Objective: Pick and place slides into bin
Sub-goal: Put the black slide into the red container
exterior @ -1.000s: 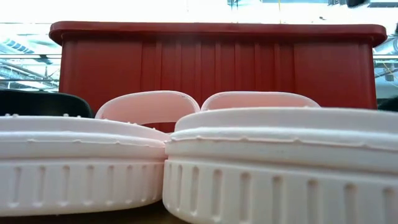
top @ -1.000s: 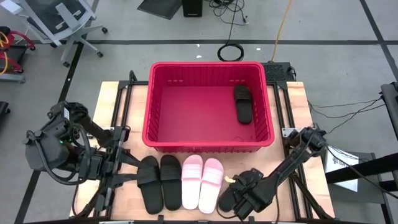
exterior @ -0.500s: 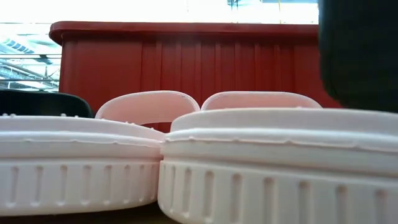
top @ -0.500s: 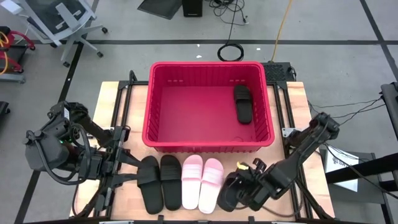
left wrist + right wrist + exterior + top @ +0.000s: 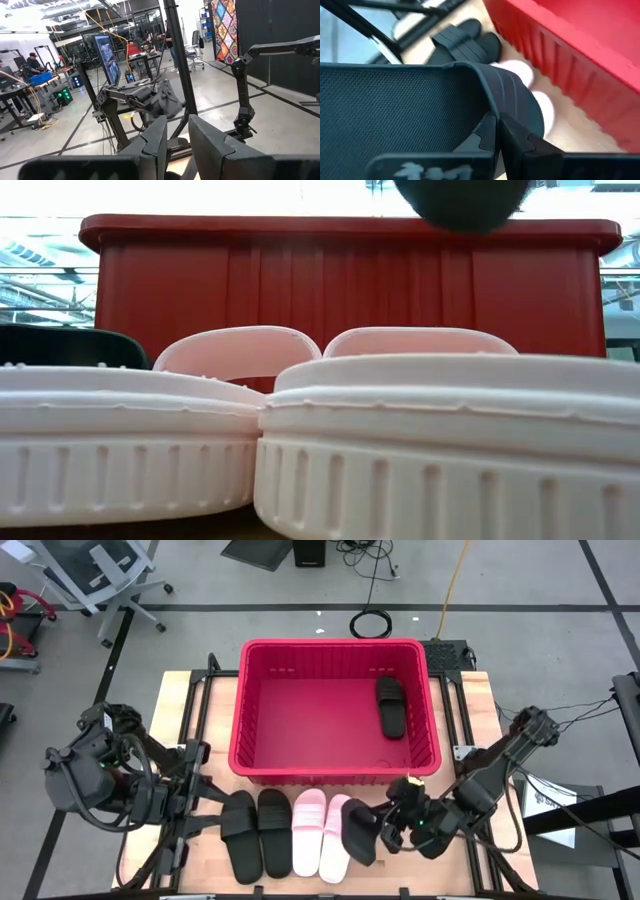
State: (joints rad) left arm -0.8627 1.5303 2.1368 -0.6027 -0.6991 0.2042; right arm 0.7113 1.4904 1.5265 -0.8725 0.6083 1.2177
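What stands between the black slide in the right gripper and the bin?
Only the bin's near wall. The right gripper holds the black slide beside the pink slides, outside that wall; it must clear the rim.

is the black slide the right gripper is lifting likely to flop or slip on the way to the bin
Probably stiff: the black slide keeps its shape hanging from the right gripper. Likely light for its size. It might swing, since only its strap seems pinched.

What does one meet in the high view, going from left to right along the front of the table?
Left gripper → two black slides → two pink slides → black slide held by the right gripper.
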